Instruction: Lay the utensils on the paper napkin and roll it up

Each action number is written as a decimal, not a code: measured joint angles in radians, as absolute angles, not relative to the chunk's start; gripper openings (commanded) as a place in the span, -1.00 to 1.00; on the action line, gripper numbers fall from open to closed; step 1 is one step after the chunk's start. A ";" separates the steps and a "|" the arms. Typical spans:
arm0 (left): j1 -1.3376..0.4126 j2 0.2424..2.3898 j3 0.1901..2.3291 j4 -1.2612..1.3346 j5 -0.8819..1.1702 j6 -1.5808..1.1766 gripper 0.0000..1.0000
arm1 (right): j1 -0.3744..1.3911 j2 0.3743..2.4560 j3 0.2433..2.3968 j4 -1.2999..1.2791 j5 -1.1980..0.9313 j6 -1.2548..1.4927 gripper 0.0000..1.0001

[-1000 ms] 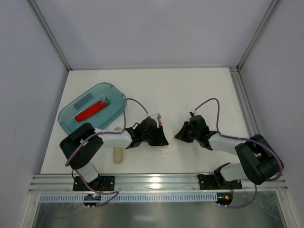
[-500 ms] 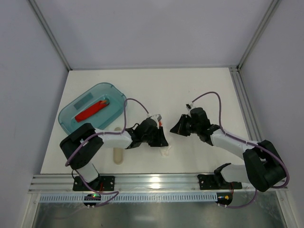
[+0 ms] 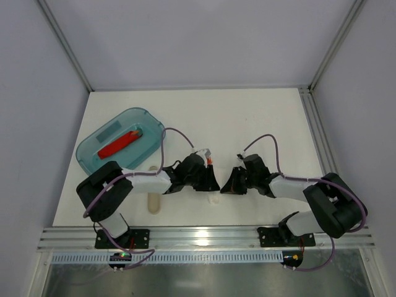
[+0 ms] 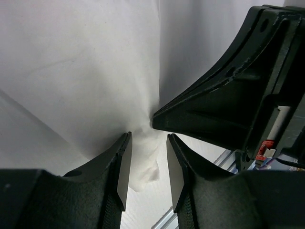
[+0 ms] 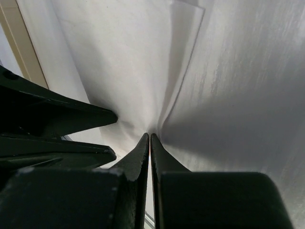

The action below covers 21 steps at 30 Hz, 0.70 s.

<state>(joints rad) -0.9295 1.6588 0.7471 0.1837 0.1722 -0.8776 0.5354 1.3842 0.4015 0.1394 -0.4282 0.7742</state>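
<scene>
The white paper napkin [image 3: 213,199] lies creased on the white table between my two grippers; only a bunched corner stands out from above. My left gripper [image 3: 213,183] is open, its pads either side of a crumpled lump of napkin [image 4: 145,164] without touching it. My right gripper [image 3: 225,188] is shut, and its tip [image 5: 150,136] presses into a fold of the napkin [image 5: 143,71]; I cannot tell whether paper is pinched. An orange-red utensil [image 3: 119,143] lies in the teal tray [image 3: 145,120]. A pale cream utensil [image 3: 153,201] lies on the table by the left arm.
The teal tray sits at the back left, well away from both grippers. The two grippers nearly touch tip to tip; the right one [image 4: 228,105] fills the right side of the left wrist view. A metal rail [image 3: 204,236] runs along the table's near edge.
My right gripper has swung left and nearer, from beside the napkin down to the left gripper's tips. The left arm has stayed put, its jaws slightly wider.
</scene>
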 measured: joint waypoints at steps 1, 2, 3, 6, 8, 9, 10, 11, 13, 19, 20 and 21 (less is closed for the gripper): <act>-0.929 1.654 0.747 0.179 0.172 -0.877 -0.17 | 0.538 1.386 0.390 0.146 -0.429 0.781 -0.91; -0.929 1.644 0.747 0.170 0.171 -0.876 -0.16 | 0.541 1.386 0.380 0.160 -0.430 0.789 -0.91; -0.929 1.629 0.748 0.158 0.168 -0.876 -0.15 | 0.547 1.386 0.375 0.173 -0.429 0.794 -0.91; -0.929 1.581 0.748 0.142 0.168 -0.873 -0.16 | 0.570 1.386 0.361 0.204 -0.421 0.813 -0.91; -0.929 1.551 0.748 0.145 0.177 -0.875 -0.19 | 0.587 1.385 0.355 0.221 -0.411 0.828 -0.91; -0.929 1.542 0.747 0.151 0.184 -0.878 -0.21 | 0.595 1.385 0.353 0.226 -0.408 0.833 -0.91; -0.930 1.539 0.745 0.165 0.190 -0.881 -0.22 | 0.605 1.385 0.352 0.231 -0.402 0.841 -0.91; -0.931 1.539 0.740 0.179 0.196 -0.883 -0.24 | 0.613 1.385 0.351 0.234 -0.396 0.846 -0.91; -0.937 1.539 0.715 0.208 0.210 -0.891 -0.28 | 0.631 1.385 0.350 0.239 -0.382 0.859 -0.92; -0.969 1.548 0.593 0.250 0.224 -0.919 -0.38 | 0.672 1.374 0.349 0.239 -0.334 0.895 -0.92; -0.972 1.549 0.580 0.254 0.224 -0.922 -0.38 | 0.677 1.374 0.349 0.239 -0.329 0.899 -0.92; -0.973 1.549 0.570 0.258 0.223 -0.928 -0.38 | 0.684 1.373 0.349 0.240 -0.323 0.905 -0.92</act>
